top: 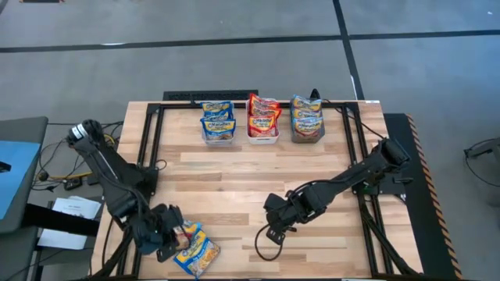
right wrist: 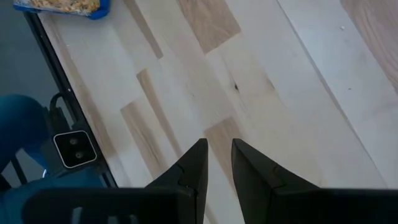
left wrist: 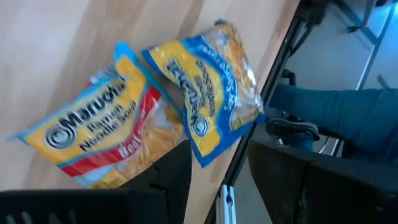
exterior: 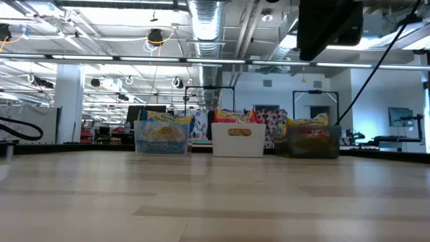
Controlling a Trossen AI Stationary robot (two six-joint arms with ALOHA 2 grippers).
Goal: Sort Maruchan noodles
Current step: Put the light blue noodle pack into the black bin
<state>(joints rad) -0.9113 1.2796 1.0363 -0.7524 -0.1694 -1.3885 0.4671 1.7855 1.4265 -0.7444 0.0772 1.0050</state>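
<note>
Overhead and wrist views of a pale wooden-plank worktop on a black frame. Three small rectangular bins stand in a row along the far edge: a clear bin with blue-and-yellow flat plastic ramen packets, a white bin with red-and-yellow packets, and a dark bin with blue-and-orange packets. The left gripper sits at the near left corner, over two loose packets that overlap at the worktop's near edge: a blue-and-yellow packet with a red band and a blue-and-yellow packet whose corner reaches the edge rail; its jaws are part open. The right gripper hangs low over bare planks near the middle front, jaws nearly closed with a narrow gap, holding nothing. The wide central span between bins and grippers lies open
</note>
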